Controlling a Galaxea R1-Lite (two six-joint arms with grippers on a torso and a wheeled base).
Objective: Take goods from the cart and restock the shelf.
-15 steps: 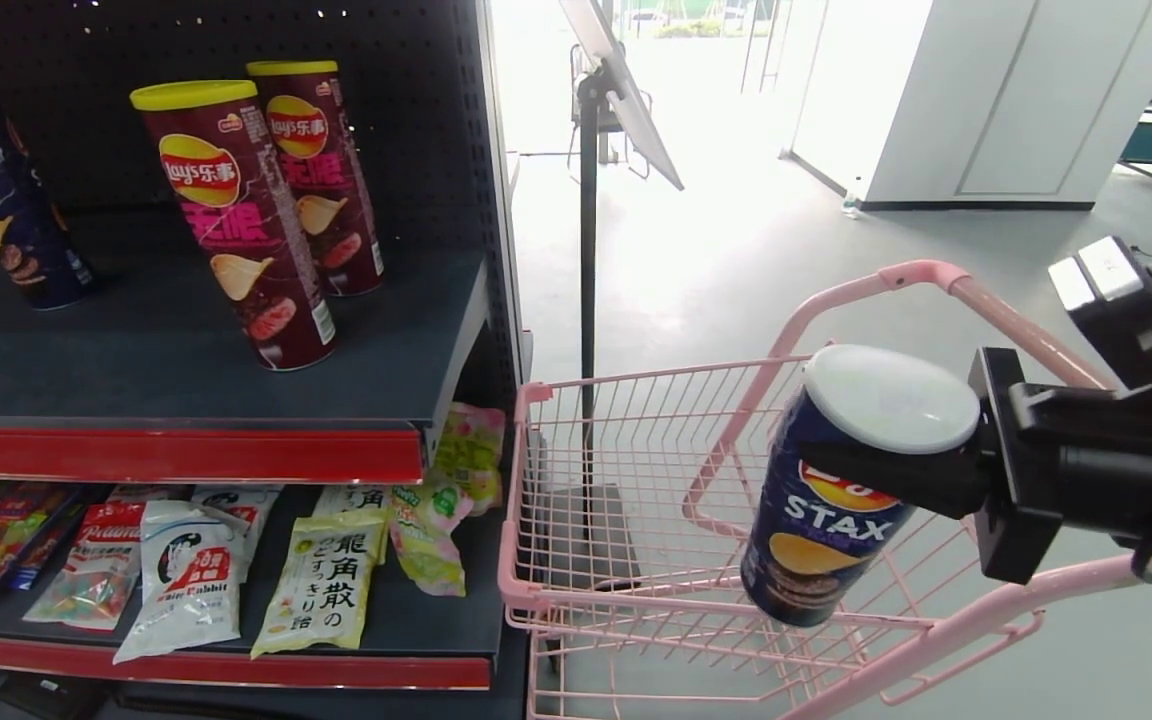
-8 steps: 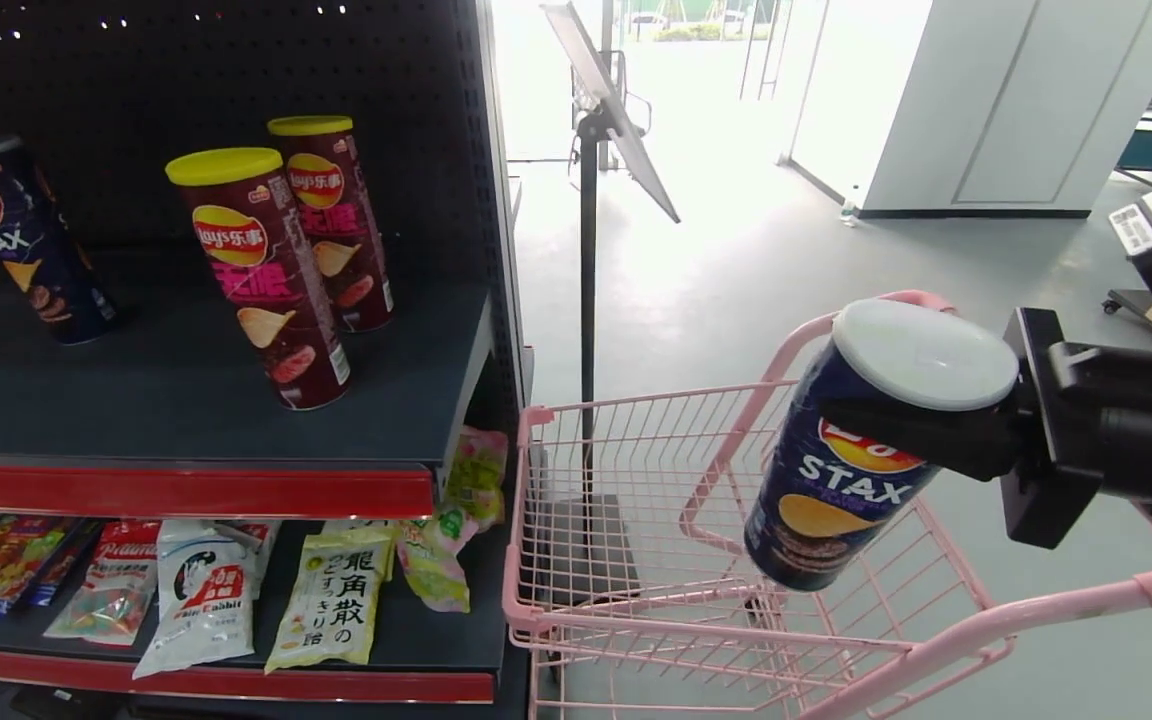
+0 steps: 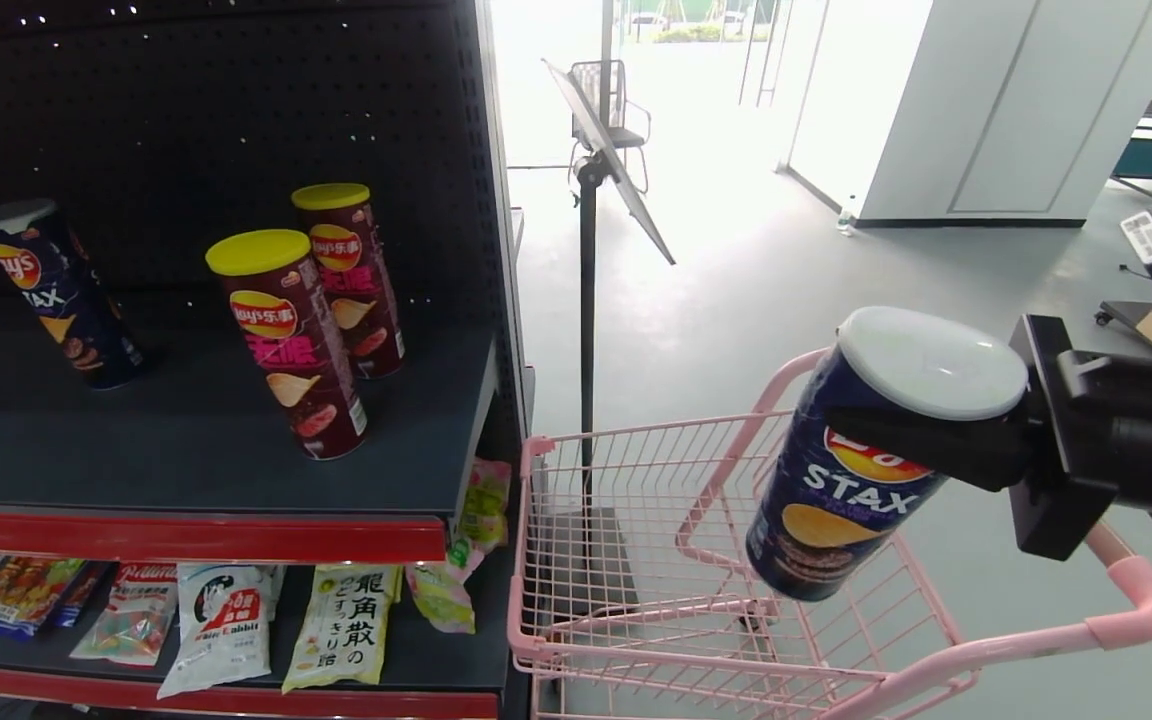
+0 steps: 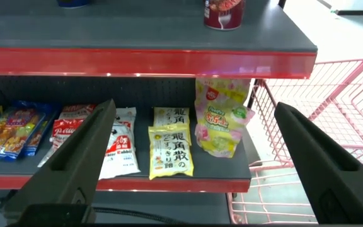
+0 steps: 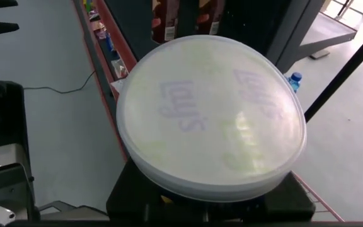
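Right gripper (image 3: 901,440): clamped on the blue chip can (image 3: 836,510), just under its lid.
Blue chip can: tilted, aloft over the pink cart (image 3: 526,610), handle end.
Left gripper (image 4: 194,110): fingers apart, facing the shelf (image 4: 150,62) front edge.

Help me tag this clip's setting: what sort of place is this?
Probably a shop aisle, perhaps a mock one: a red-edged shelf holding chip cans, snack bags below, and a pink shopping cart beside it.

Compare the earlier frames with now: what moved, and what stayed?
The camera shifted, so the shelf only seems lower. The right gripper, still shut on the blue can, raised it higher over the pink cart. Shelf cans stayed put.
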